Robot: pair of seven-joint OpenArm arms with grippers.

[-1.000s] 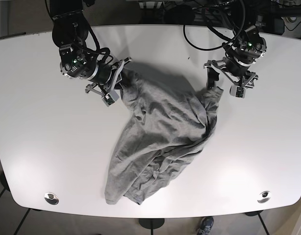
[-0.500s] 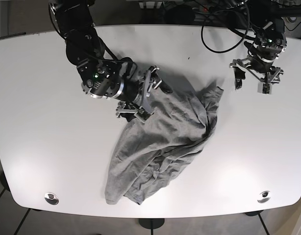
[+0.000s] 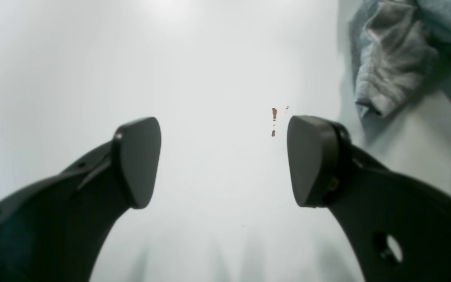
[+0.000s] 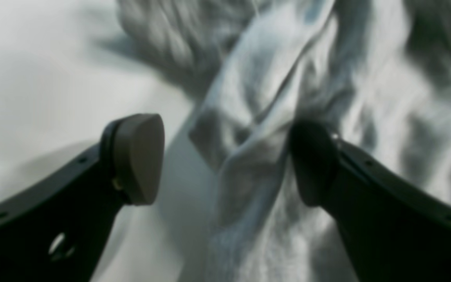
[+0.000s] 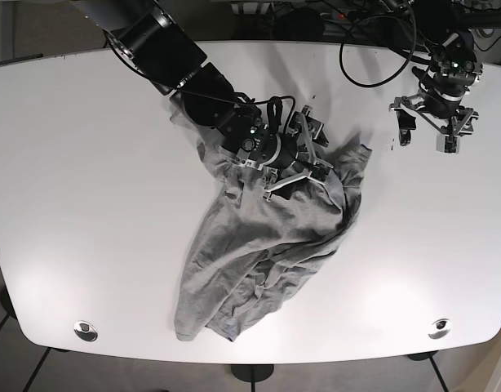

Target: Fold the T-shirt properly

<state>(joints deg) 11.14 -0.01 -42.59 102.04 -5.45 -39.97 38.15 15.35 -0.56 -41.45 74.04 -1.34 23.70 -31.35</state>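
A grey T-shirt (image 5: 259,245) lies crumpled on the white table (image 5: 87,229), bunched toward the front. My right gripper (image 5: 303,163) reaches across to the shirt's upper middle. Up close it (image 4: 225,160) is open, with a raised fold of the T-shirt (image 4: 257,117) lying between its fingers; the picture is blurred. My left gripper (image 5: 423,140) hovers over bare table to the right of the shirt. It (image 3: 223,156) is open and empty, and a corner of the T-shirt (image 3: 390,66) shows at the upper right.
Small brown specks (image 3: 273,117) mark the table beside the left gripper. Two round metal fittings (image 5: 85,331) (image 5: 438,328) sit near the front edge. Cables (image 5: 373,49) hang over the back edge behind the left arm.
My right arm has swung from the shirt's upper left edge rightward onto its upper middle. My left gripper drew away from the shirt's right corner toward the right.
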